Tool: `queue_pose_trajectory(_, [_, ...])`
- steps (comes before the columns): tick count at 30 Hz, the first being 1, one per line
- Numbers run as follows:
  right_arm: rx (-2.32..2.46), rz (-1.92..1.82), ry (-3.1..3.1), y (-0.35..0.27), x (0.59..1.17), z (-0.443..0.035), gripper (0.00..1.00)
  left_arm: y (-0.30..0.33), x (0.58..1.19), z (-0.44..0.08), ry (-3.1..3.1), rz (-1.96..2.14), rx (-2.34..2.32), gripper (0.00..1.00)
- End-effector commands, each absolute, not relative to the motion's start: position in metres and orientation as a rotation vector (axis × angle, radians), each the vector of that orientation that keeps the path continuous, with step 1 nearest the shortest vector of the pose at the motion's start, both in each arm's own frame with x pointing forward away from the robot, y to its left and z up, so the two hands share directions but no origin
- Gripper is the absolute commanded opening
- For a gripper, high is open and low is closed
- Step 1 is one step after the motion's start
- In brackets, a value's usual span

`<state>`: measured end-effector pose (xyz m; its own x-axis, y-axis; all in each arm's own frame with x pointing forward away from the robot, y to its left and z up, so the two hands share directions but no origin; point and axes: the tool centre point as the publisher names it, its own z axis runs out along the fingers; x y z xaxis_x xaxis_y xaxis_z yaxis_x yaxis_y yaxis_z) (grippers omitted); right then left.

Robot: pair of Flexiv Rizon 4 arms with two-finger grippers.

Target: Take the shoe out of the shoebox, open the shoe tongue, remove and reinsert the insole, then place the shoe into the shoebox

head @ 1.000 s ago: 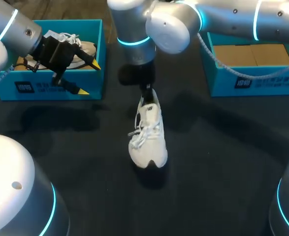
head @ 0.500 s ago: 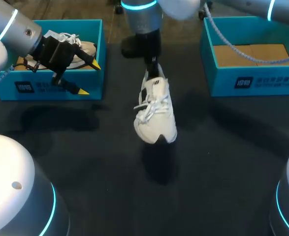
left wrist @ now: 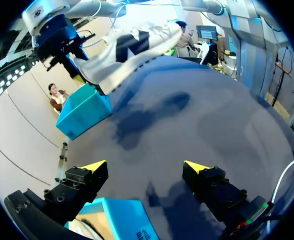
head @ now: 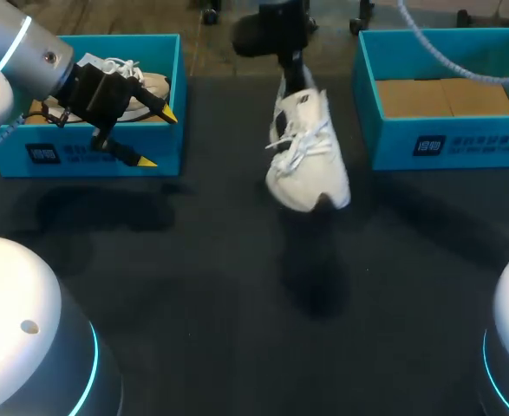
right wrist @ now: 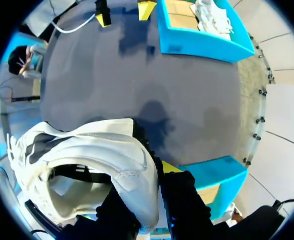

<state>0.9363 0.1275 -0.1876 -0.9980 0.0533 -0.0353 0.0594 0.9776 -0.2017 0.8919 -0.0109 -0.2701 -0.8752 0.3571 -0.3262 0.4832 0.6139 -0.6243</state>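
Right gripper point(head: 294, 68) pinched on the heel collar of the white sneaker point(head: 308, 156) — one finger inside, one outside. Sneaker hangs toe-down, lifted off the table point(head: 193, 286), near the right shoebox point(head: 445, 143). Left gripper point(head: 156, 136) spread wide, holding nothing, at the front wall of the left shoebox point(head: 55, 156) — second sneaker point(head: 137, 82) inside it.

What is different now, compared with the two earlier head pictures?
The right gripper, shut on the heel of the shoe, raised it higher above the table and carried it back and to the right, toward the right box. Nothing was taken hold of or let go. The left gripper stayed open at the left box, and the second shoe stayed inside it.
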Motion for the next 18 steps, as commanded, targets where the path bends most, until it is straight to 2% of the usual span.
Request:
queue_pose_trajectory(1, [0.036, -0.327, 3.096, 0.102, 0.942, -0.172, 0.00, -0.011, 0.891, -0.270, 2.669, -1.102, 0.700, 1.00])
queue_pose_trajectory(18, [0.009, -0.389, 3.052, -0.014, 0.968, -0.157, 0.00, -0.011, 0.891, -0.270, 2.669, -1.102, 0.700, 1.00])
